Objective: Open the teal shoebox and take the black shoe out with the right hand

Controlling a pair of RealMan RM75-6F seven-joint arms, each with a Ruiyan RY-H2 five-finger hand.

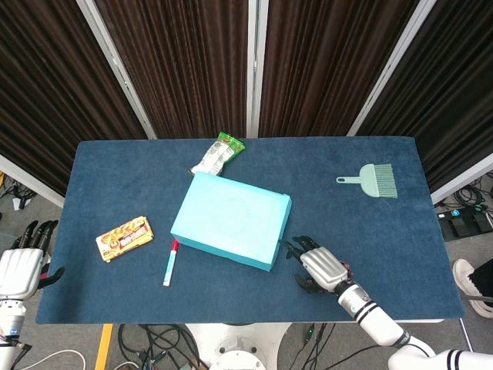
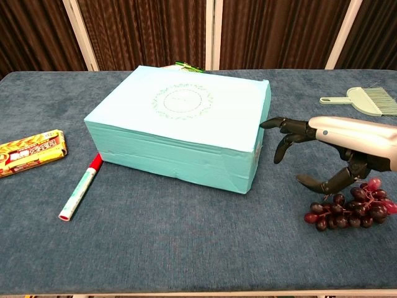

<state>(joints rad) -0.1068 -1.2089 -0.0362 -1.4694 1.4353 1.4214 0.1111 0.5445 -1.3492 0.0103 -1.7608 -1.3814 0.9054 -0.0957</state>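
The teal shoebox [image 1: 229, 219] [image 2: 180, 124] lies skewed in the middle of the table with its lid closed, so the black shoe is hidden. My right hand [image 1: 317, 267] [image 2: 329, 144] is just off the box's near right corner. Its fingers [image 2: 282, 127] are spread and hold nothing, and one fingertip reaches the box's corner edge. My left hand [image 1: 20, 262] hangs beyond the table's left edge, fingers straight and empty; the chest view does not show it.
A bunch of dark grapes [image 2: 346, 208] lies right under my right hand. A red-capped marker [image 1: 169, 262] [image 2: 78, 195] touches the box's left near corner. A snack bar [image 1: 124, 237] [image 2: 31, 152], a green snack bag [image 1: 217, 156] and a teal brush [image 1: 370, 179] [image 2: 363, 99] lie further out.
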